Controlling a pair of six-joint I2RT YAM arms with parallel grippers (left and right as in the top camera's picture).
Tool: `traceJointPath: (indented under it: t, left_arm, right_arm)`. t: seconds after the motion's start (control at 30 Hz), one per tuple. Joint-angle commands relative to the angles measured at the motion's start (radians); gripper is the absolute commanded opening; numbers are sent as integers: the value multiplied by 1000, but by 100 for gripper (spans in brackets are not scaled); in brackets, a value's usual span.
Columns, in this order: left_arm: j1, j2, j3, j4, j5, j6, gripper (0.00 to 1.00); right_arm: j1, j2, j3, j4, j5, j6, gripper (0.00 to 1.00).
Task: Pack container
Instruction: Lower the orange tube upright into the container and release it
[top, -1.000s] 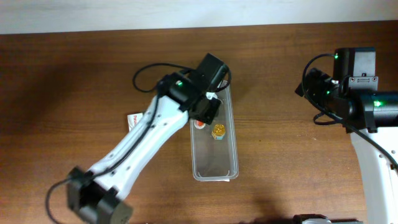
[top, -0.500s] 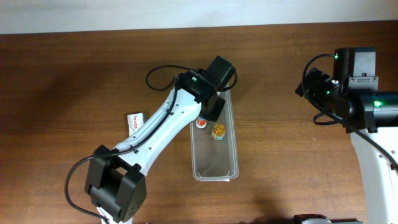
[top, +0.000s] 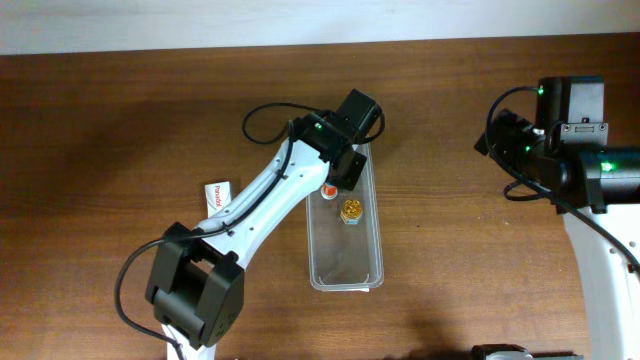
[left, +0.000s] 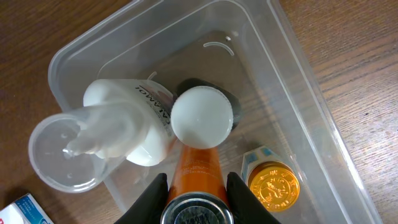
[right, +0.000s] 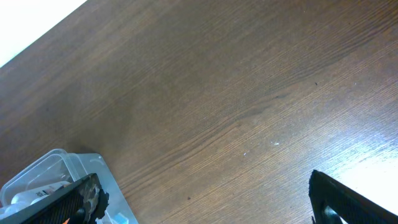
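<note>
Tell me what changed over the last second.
The left gripper, holding the orange tube, slid a little along the container toward its far end, and the arm's elbow swung right. The gold-capped bottle, container, white box and right arm stayed put.

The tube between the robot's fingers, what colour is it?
The plastic tube is orange with a white round cap; the left wrist view shows it best.

Container (top: 347, 262) common to all views
</note>
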Motion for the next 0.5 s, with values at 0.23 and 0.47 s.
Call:
traceJointPath:
  t: [0.23,0.47]
  left_arm:
    - [8,10,18,3,-15,5,28]
    - [8,7,19,-1,-15,-3,47]
  right_arm:
    - [-7,2,11,-1,-2,1,98]
    - [-7,2,11,-1,-2,1,98]
